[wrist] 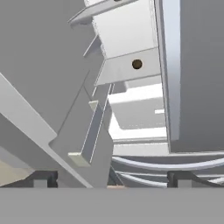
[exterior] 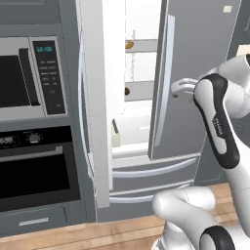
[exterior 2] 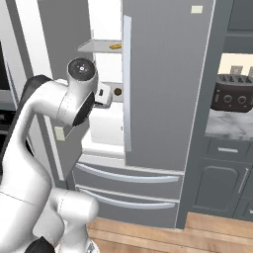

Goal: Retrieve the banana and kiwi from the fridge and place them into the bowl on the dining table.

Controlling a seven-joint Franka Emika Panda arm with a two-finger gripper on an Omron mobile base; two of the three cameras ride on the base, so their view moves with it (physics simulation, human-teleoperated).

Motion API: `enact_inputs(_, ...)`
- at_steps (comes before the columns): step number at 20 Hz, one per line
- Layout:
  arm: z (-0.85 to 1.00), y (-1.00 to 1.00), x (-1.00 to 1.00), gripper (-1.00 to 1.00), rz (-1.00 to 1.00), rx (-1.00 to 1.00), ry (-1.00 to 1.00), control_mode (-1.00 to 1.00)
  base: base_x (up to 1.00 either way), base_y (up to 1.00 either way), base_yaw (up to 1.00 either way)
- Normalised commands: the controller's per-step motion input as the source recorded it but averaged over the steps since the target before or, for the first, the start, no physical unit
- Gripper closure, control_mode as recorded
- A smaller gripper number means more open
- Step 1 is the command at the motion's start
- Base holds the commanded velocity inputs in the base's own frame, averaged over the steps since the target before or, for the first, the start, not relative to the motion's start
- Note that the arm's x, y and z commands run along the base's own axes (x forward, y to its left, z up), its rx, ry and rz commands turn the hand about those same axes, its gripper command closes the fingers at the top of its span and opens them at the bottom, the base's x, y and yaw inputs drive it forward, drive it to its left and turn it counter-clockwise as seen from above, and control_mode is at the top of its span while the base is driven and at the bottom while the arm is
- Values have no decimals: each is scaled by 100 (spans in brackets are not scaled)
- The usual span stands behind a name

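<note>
In the left base view, the tall grey steel French-door fridge [exterior: 190, 73] stands with its left door swung open and its right door shut, white shelves showing in the gap. The small curved yellow banana [exterior: 129, 44] lies on an upper shelf, and the tiny dark brown round kiwi [exterior: 127, 91] sits on the shelf below it. The white arm's two-finger gripper [exterior: 179, 88] hangs just in front of the shut door, beside its long pale handle. Left of the fridge stands a dark wall oven and microwave column [exterior: 34, 122].

In the right base view, the banana [exterior 2: 115, 46] rests on the top shelf and the kiwi [exterior 2: 117, 91] lies lower, just beyond the hand. A dark toaster [exterior 2: 234, 94] sits on a counter to the right.

In the hand view, the kiwi [wrist: 137, 64] sits on a grey shelf well ahead, and the two dark fingertips [wrist: 41, 178] stand spread wide apart, holding nothing.
</note>
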Motion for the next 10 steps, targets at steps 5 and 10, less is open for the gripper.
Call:
enact_inputs(5, 5, -64, 0, -100, -3, -31, -1, -100, 0, 0, 0)
enact_inputs(10, 2, -37, 34, -100, -1, 0, 1, -100, 0, 0, 0)
